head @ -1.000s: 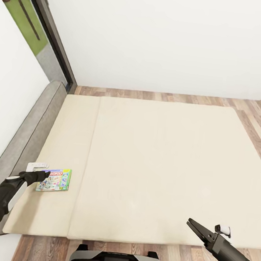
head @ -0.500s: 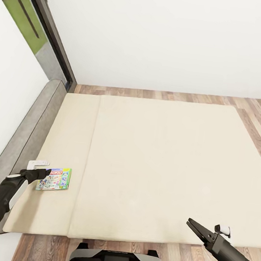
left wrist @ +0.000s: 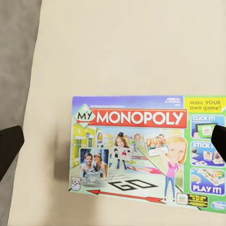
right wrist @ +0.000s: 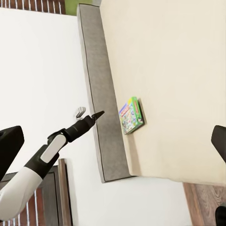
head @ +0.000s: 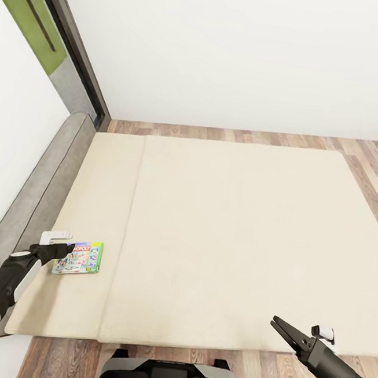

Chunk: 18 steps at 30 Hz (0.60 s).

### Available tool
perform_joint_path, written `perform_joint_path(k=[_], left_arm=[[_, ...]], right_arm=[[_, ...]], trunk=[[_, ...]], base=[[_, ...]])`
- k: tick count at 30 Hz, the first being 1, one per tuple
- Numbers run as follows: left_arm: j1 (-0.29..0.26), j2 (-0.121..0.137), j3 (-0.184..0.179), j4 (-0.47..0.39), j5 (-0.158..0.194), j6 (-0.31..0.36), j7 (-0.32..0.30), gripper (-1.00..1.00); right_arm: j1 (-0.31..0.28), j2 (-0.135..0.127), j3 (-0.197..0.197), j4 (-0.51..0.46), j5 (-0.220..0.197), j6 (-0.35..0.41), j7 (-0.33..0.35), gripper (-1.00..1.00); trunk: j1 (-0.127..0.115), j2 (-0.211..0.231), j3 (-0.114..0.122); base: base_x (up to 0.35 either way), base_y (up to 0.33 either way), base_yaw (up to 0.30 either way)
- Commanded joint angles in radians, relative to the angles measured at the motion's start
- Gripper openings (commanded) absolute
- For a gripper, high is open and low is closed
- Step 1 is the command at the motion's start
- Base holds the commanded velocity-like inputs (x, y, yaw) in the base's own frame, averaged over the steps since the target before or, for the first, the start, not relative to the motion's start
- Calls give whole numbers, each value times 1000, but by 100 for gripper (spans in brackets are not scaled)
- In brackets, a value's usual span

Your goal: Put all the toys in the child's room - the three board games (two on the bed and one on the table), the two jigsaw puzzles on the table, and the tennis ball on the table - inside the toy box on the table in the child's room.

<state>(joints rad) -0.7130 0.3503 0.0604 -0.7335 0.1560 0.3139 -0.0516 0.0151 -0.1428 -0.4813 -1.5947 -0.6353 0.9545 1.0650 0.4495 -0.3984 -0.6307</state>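
Lying flat on the bed point(head: 219, 233) is the green Monopoly board game point(head: 78, 258), sitting near the mattress edge at about 8 o'clock in my head view, close to the grey side frame point(head: 43, 191). I am holding the left gripper point(head: 66, 250) above the box's far-left part; from the left wrist camera I am seeing the printed lid point(left wrist: 146, 148) face-up between the two dark fingertips point(left wrist: 9, 146), which are standing far apart at either side of the picture, so the claw is wide and gripping nothing. From the right wrist camera the same box point(right wrist: 131, 115) is showing beside the frame, with the left arm point(right wrist: 52, 146) reaching toward it from over the frame. I am keeping the right gripper point(head: 281, 328) out at about 5 o'clock, over the mattress's front edge, its two fingers parted wide and holding nothing. Wood-plank floor point(head: 241, 137) is running along the white wall point(head: 238, 54) at 12 o'clock.
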Motion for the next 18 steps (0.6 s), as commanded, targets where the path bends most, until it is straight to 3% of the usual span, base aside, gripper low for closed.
perform_joint_path(k=[1, 18], left_arm=[[0, 0, 2, -2, 7, 7, -4, 100], [-2, -1, 1, -1, 7, 6, -3, 100]], right_arm=[[0, 0, 0, -1, -1, 4, 1, 100], [0, -1, 0, -1, -1, 4, 2, 100]], trunk=[[1, -2, -3], [1, -2, -30]], base=[[0, 0, 0], [0, 0, 0]])
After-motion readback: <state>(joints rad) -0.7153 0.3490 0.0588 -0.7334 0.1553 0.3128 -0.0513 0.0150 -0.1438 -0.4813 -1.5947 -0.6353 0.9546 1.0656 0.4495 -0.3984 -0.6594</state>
